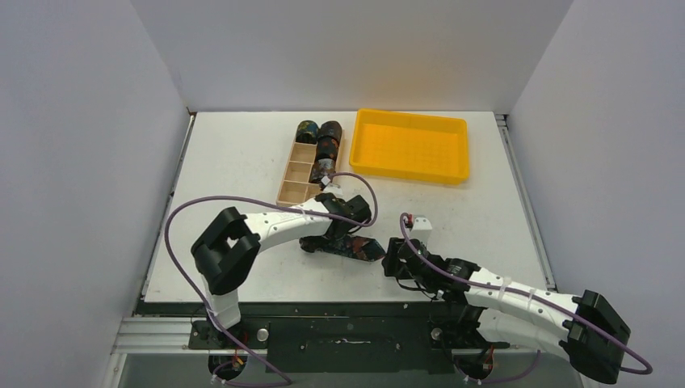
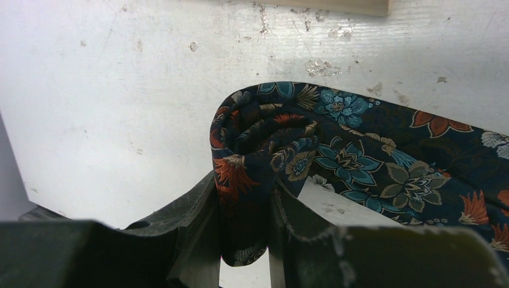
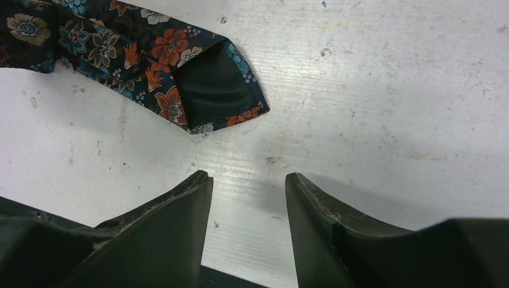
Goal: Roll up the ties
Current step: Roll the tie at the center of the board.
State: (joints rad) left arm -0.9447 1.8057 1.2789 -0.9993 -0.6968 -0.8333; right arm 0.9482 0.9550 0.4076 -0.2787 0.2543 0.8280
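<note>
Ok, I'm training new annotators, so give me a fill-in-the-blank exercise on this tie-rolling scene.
1. The left gripper is clamped on the ____ end of the tie.
2. The right gripper has its jaws ____, with nothing between them.
3. Two rolled ties sit at the far end of the ____ box.
4. The tray is ____ in colour.
Missing words: rolled; open; wooden; yellow.
</note>
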